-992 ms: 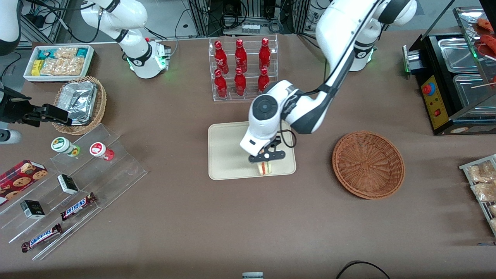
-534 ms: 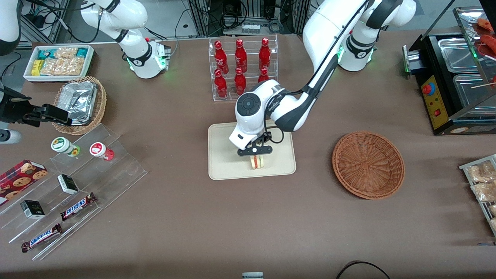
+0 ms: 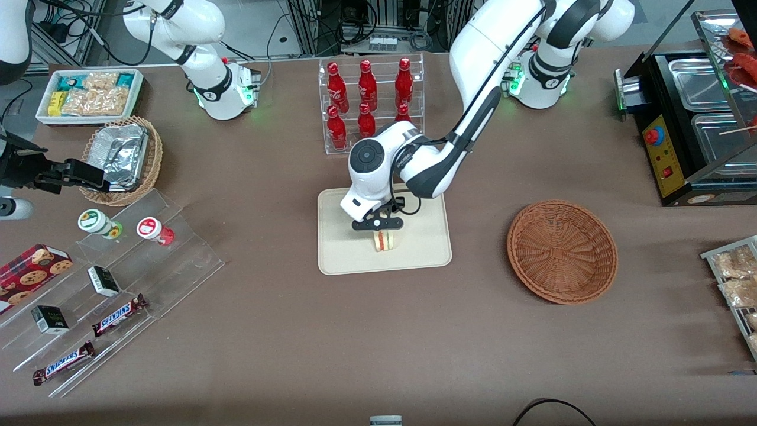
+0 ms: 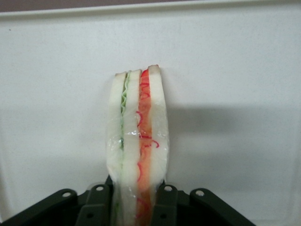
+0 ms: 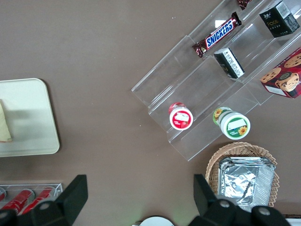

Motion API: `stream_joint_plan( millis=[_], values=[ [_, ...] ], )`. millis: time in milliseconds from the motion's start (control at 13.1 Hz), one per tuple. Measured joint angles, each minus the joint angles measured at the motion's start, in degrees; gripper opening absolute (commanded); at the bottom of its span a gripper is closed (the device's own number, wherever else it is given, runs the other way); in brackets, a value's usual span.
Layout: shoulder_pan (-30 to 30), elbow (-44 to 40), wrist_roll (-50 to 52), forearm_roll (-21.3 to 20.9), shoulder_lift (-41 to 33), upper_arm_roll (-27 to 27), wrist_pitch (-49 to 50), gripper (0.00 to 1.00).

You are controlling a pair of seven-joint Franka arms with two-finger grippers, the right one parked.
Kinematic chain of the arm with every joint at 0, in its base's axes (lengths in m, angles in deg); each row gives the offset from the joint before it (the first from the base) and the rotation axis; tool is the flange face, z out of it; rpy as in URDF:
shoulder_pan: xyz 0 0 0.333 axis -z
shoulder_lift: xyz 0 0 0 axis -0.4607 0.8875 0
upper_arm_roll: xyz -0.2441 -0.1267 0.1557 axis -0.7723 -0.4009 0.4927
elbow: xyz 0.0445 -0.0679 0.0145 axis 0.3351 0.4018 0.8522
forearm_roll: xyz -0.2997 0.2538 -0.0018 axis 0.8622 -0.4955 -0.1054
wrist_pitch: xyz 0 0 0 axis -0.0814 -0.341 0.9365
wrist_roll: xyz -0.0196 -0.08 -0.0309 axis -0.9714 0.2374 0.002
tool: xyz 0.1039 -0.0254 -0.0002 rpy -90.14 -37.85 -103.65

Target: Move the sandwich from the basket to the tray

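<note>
Gripper (image 3: 383,234) hangs over the tray (image 3: 337,248), approx over its middle, fingers (image 4: 165,202) clamped on the sandwich (image 3: 384,241) from both bread sides. Wrist cam confirms: the two black pads press the outer slices, sandwich (image 4: 138,146) held on edge w/ cut face showing green layer on one side, red on the other, clear wrap over it. Gripper (image 4: 138,207) body fills the frame edge under it; tray surface (image 4: 235,70) is the pale backdrop, w/ the sandwich's shadow falling on it. Can't tell if the sandwich is touching the tray or just above it.

Rel. to the tray: basket (image 3: 562,251) sits on the table toward the working arm's end, well apart, nothing in it. Rack of red bottles (image 3: 369,103) stands farther from the front cam than the tray, near its edge, partly covered by the arm's wrist. Clear stepped display w/ Snickers bars (image 3: 115,313), small boxes and two round tubs lies toward the parked arm's end of the table. Tan wicker basket w/ foil container (image 3: 121,157) and white tub of snack packets (image 3: 89,94) also toward that end, farther from the front cam than the display.

Right wrist cam catches a tray corner (image 5: 44,122) w/ a sliver of the sandwich (image 5: 4,125) at the frame edge.
</note>
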Motion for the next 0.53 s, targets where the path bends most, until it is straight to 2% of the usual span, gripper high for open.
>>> stream_joint_plan(
  millis=[305, 534],
  values=[
    [-0.11, -0.43, 0.03, -0.03, -0.33, 0.56, 0.18, 1.0],
    [-0.21, -1.66, 0.15, -0.02, -3.31, 1.77, 5.0, 1.0]
  ],
)
